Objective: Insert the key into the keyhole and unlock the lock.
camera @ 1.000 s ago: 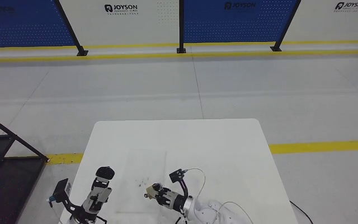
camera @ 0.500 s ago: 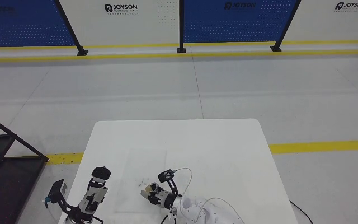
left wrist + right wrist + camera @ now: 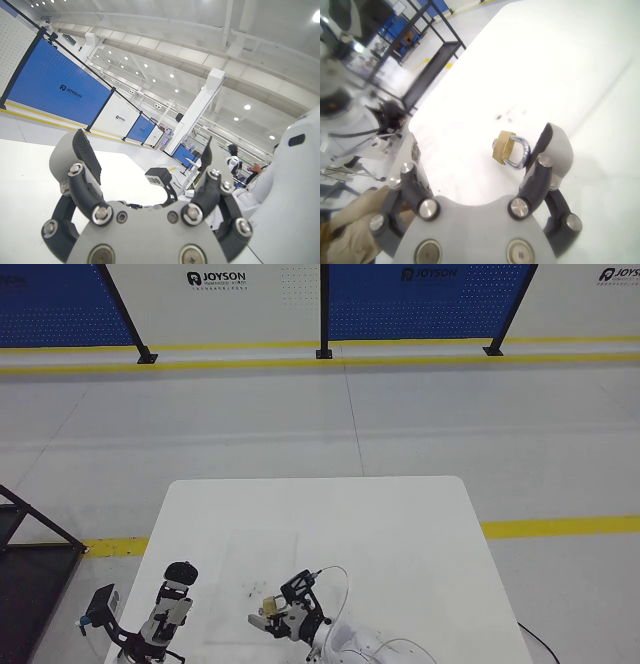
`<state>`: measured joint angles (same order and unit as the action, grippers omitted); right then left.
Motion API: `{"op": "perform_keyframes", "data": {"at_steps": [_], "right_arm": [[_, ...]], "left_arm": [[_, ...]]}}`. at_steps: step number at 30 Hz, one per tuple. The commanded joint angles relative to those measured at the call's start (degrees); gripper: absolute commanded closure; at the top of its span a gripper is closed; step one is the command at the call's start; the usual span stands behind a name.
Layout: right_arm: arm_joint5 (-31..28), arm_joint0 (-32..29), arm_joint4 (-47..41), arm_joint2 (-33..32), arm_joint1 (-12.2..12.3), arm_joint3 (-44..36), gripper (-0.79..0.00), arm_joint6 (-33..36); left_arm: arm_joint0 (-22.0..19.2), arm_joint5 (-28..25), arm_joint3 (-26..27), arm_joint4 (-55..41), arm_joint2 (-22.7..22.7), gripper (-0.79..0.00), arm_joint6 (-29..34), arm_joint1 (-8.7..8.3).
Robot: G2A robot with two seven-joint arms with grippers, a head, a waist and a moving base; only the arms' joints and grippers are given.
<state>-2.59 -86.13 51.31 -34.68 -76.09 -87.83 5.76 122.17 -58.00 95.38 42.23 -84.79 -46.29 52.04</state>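
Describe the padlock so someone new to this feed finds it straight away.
Take the white table, on the robot's side, where the right gripper stands with its jaws open. Between them is the padlock: a small brass block with a silver shackle loop, the only brass-coloured thing on the tabletop, near a few dark specks.

Fence panels carry a maker's logo with wordmark. 3 show in the top view: white panel (image 3: 215,279), blue panel (image 3: 428,273), second white panel (image 3: 618,274). Finer print beneath each, too small to read.
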Motion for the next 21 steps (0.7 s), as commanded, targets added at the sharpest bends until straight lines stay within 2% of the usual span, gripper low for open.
{"op": "perform_keyframes", "data": {"at_steps": [1, 6, 10, 21], "right_arm": [[2.47, -2.28, 5.32, -1.24, 1.23, -4.24, -0.785, 0.92], [6.36, -10.15, 16.94, -6.05, 4.6, -16.3, -0.785, 2.03], [4.35, -17.94, 23.13, -11.06, 7.29, -24.7, -0.785, -0.26], [4.18, -18.51, 23.7, -11.46, 7.48, -25.28, -0.785, -0.74]], "left_arm": [[0.0, 0.0, 0.0, 0.0, 0.0, -0.785, 0.0, 0.0], [0.0, 0.0, 0.0, 0.0, 0.0, -0.785, 0.0, 0.0], [0.0, 0.0, 0.0, 0.0, 0.0, -0.785, 0.0, 0.0], [0.0, 0.0, 0.0, 0.0, 0.0, -0.785, 0.0, 0.0]]}}
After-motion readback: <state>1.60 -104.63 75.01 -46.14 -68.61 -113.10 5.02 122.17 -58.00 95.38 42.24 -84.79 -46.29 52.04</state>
